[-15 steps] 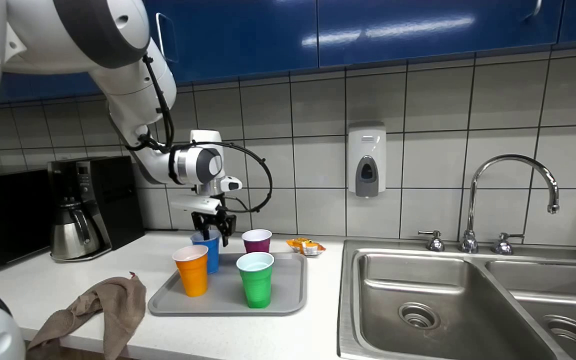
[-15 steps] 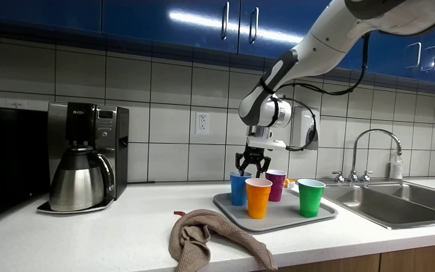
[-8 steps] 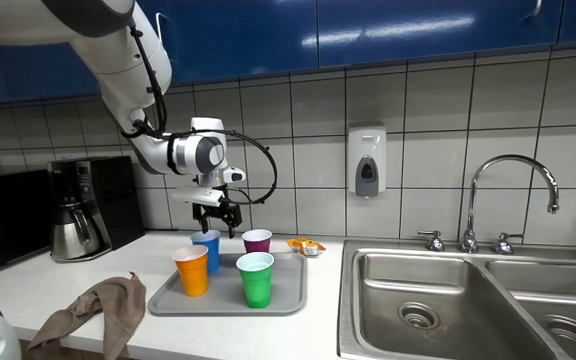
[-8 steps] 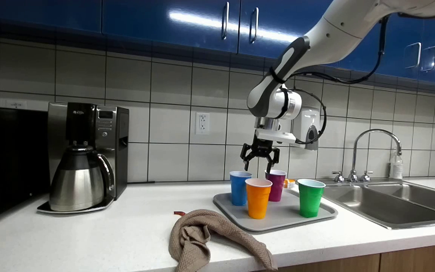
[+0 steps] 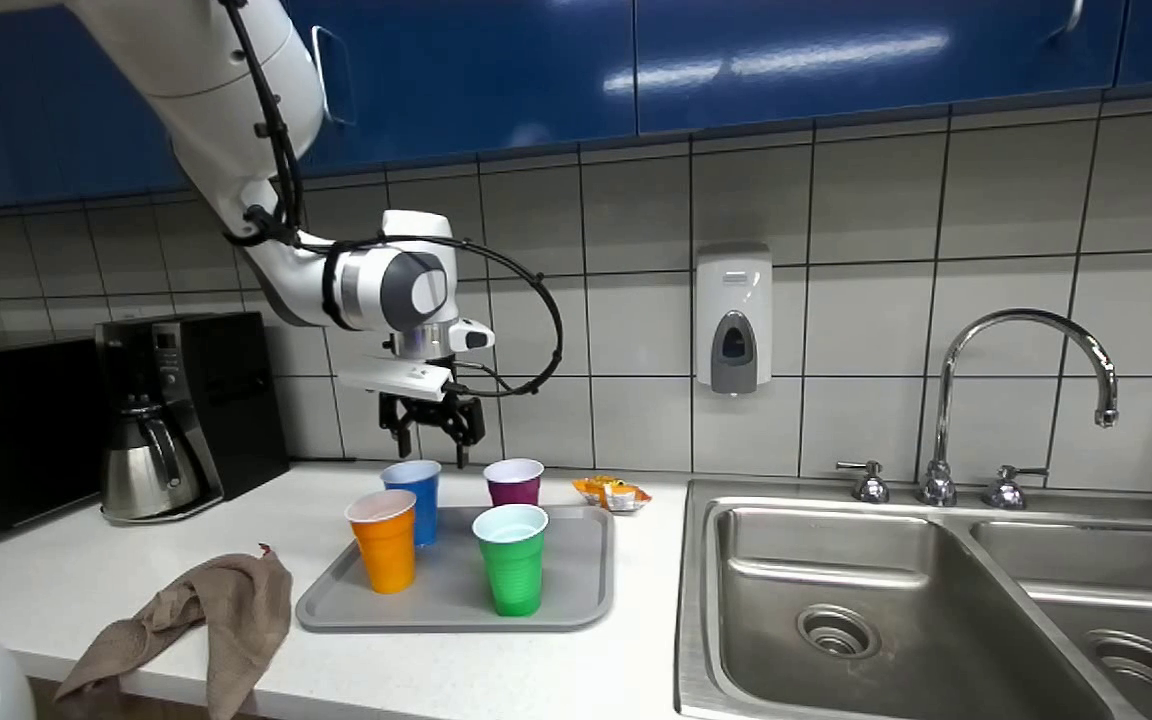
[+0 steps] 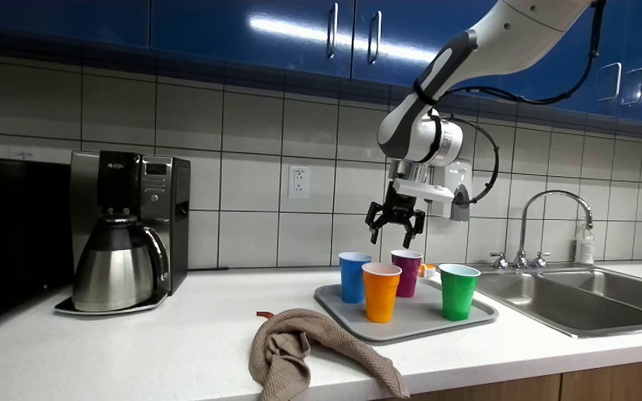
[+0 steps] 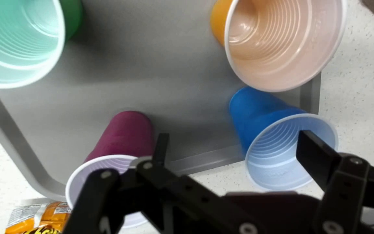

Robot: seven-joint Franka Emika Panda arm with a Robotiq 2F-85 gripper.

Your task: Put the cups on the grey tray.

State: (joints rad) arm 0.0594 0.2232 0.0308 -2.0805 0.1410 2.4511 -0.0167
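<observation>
Plainly, the tray (image 7: 141, 87) holds the green cup (image 7: 24, 39) at the wrist view's upper left, orange cup (image 7: 278, 42) upper right, purple cup (image 7: 125, 136) lower left, blue cup (image 7: 274, 139) lower right, the hand (image 7: 233, 141) above, jaws apart.

A white counter (image 6: 187, 345), finely speckled in the wrist view, is shown with a straight front edge in both exterior views. On it a grey tray (image 5: 451, 575) is laid flat, set back from that edge. A brown cloth (image 5: 221, 600) is crumpled just beside the tray and draped over the edge; just behind it a red scrap (image 6: 264, 314) is seen, too small to be made out. A steel sink (image 5: 701, 600) is let into the surface near the tray, and an orange packet (image 5: 611, 493) is placed by the tray's back corner on the sink side. Well apart, away from the sink, a coffee maker (image 6: 156, 223) is stood next to a black appliance (image 6: 14, 234).
</observation>
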